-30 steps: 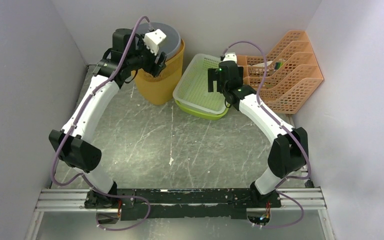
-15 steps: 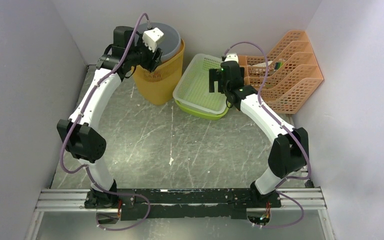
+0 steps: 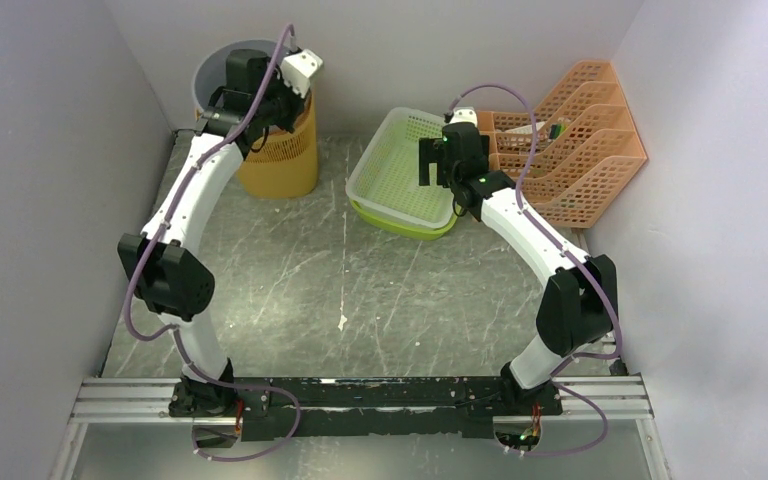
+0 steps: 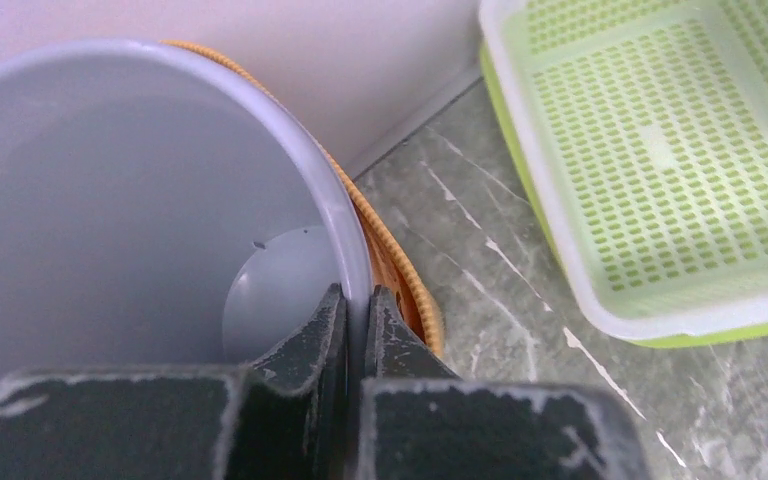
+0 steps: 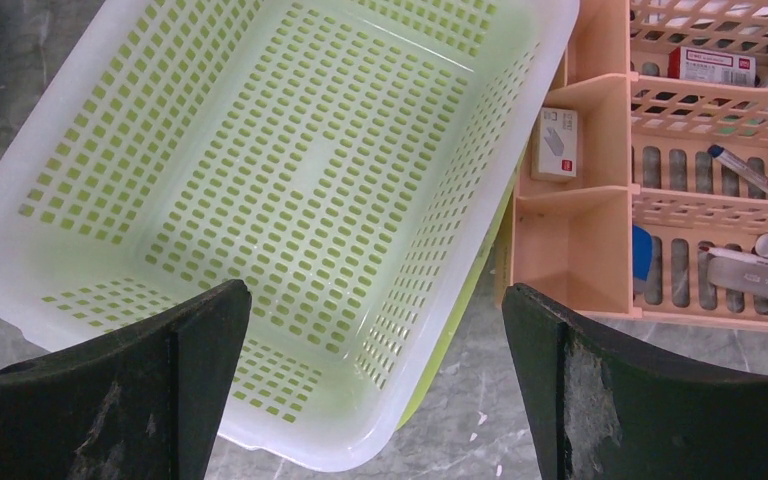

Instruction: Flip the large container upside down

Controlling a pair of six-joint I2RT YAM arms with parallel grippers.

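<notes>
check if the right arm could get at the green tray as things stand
Probably yes: the right gripper hangs open directly above the green tray, and nothing shows between them to block a straight descent.

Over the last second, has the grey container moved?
Yes. The grey container, its rim pinched by the left gripper, has shifted left in the top view, away from the fixed green basket.

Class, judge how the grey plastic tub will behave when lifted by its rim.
The grey plastic tub looks thin-walled and empty, so probably light. Pinched at one rim point by the left tool, it may swing or flex. Its smooth wall may slip.
</notes>
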